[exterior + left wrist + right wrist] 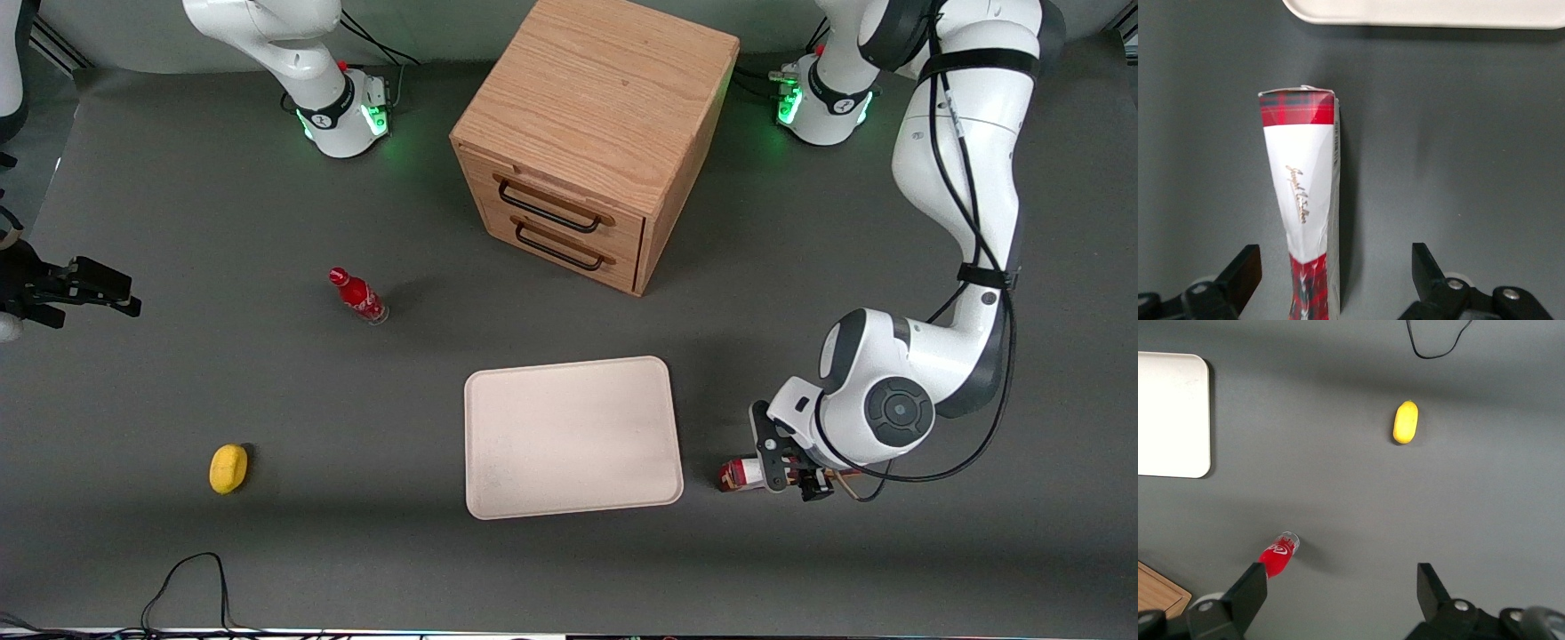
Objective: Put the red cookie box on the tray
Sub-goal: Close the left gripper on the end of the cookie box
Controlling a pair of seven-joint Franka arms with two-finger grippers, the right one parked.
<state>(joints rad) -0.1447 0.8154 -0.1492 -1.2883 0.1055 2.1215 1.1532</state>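
Observation:
The red cookie box [736,474] lies flat on the grey table, beside the tray [571,436] toward the working arm's end, a short gap between them. Its tartan end and white patch [1301,180] show clearly in the left wrist view, pointing at the tray's rim [1425,13]. My left gripper [787,469] hovers over the box's other end, mostly hiding it from the front camera. The gripper [1335,280] is open, its fingers [1243,273] standing wide on either side of the box without touching it.
A wooden two-drawer cabinet [591,133] stands farther from the front camera than the tray. A small red bottle [357,296] and a yellow lemon-like object [228,468] lie toward the parked arm's end. A black cable [187,587] loops near the front edge.

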